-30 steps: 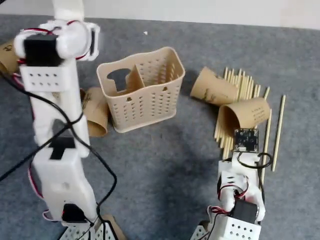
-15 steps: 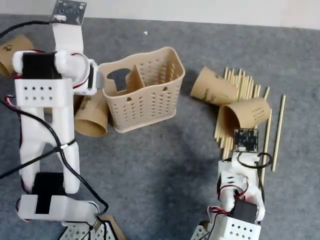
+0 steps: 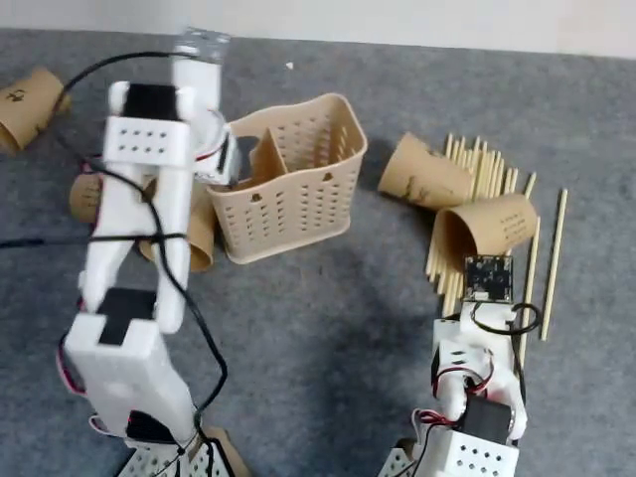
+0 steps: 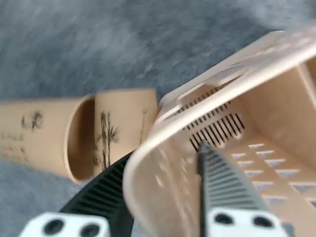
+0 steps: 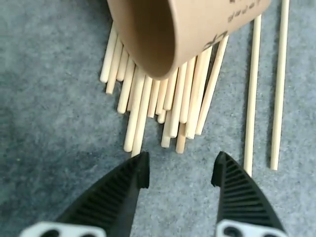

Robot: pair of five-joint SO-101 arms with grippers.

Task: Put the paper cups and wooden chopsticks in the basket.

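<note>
The perforated beige basket [image 3: 288, 179] stands upright at mid table. My left gripper [image 4: 165, 154] is open and straddles the basket's left wall [image 4: 163, 163], one finger outside and one inside. Paper cups [image 4: 123, 123] lie on their sides just outside that wall. Other cups lie at the far left [image 3: 30, 99] and beside the left arm [image 3: 84, 196]. To the right, two cups [image 3: 422, 171] [image 3: 489, 225] rest on a spread of wooden chopsticks [image 3: 487, 169]. My right gripper [image 5: 181, 160] is open over the mat, just short of the chopstick ends [image 5: 163, 103], below a cup's mouth [image 5: 148, 44].
Two single chopsticks [image 3: 554, 263] lie apart at the right of the pile, seen also from the right wrist [image 5: 279, 84]. Grey mat [image 3: 328, 328] covers the table between the two arms. The left arm's cables [image 3: 204, 348] hang near its base.
The left arm has come down to the basket's left wall, uncovering a cup on the left. The right arm has stayed still.
</note>
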